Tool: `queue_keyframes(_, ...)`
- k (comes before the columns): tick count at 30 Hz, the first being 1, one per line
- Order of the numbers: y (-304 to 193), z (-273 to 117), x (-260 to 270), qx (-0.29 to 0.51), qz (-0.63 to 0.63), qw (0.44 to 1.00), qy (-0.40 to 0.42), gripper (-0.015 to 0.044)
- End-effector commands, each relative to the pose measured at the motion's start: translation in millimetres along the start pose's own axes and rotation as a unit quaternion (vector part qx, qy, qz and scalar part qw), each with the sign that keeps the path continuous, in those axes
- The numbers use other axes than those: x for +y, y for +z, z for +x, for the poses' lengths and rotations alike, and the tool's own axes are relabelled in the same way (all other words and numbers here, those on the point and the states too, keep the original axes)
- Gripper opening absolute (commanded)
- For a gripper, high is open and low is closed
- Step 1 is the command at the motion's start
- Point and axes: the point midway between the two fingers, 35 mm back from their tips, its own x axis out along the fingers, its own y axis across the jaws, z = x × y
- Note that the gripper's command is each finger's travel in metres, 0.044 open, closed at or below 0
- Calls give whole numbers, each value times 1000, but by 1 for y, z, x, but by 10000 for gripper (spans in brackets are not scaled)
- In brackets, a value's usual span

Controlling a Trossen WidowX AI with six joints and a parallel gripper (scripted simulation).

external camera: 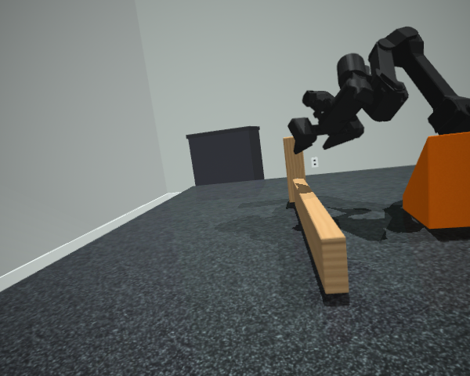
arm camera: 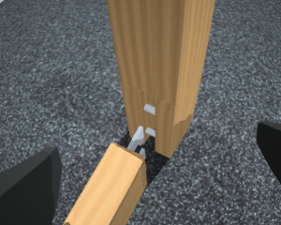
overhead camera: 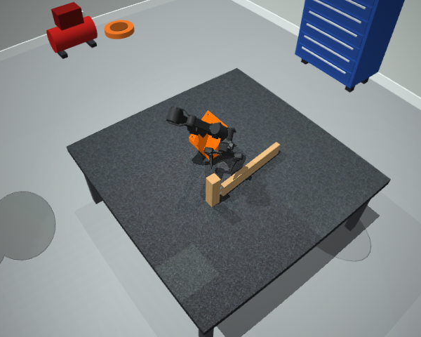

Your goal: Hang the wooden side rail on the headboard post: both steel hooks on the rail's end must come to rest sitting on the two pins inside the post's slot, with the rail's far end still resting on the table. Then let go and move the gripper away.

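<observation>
The wooden rail [overhead camera: 255, 165] [external camera: 334, 265] [arm camera: 101, 193] lies along the table with its hook end close to the upright headboard post [overhead camera: 212, 191] [external camera: 292, 165] [arm camera: 150, 56]. In the wrist view two pale pins, the upper [arm camera: 150, 109] and the lower [arm camera: 151, 131], show in the post's slot. A steel hook [arm camera: 136, 139] sticks out from the rail's end in front of the slot, with part of a second hook below it. Neither hook is seen sitting on a pin. My gripper [overhead camera: 222, 168] [external camera: 310, 150] [arm camera: 162, 145] is open and empty, above the rail near the post.
The orange arm base [overhead camera: 205, 144] [external camera: 450, 182] stands on the dark table [overhead camera: 138, 174] behind the rail, on the arm's side. A red compressor [overhead camera: 73, 33], an orange ring [overhead camera: 118, 34] and a blue drawer cabinet [overhead camera: 370, 47] stand on the floor beyond the table.
</observation>
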Motion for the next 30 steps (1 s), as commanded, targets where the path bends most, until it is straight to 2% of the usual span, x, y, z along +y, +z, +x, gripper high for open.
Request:
queue_keyframes(1,-2,0,-1,1,-4,1000,-1,440)
queue_keyframes(6,-1,1,4,0,-20,1000,4,440)
queue_keyframes(12,8,10,62,0,-221,973,67,440)
queue_keyframes(16,7,14,97,9,-369,921,122,440)
queue_keyframes(20,2,15,122,23,-514,839,179,440)
queue_keyframes(30,1,12,141,39,-664,700,260,440)
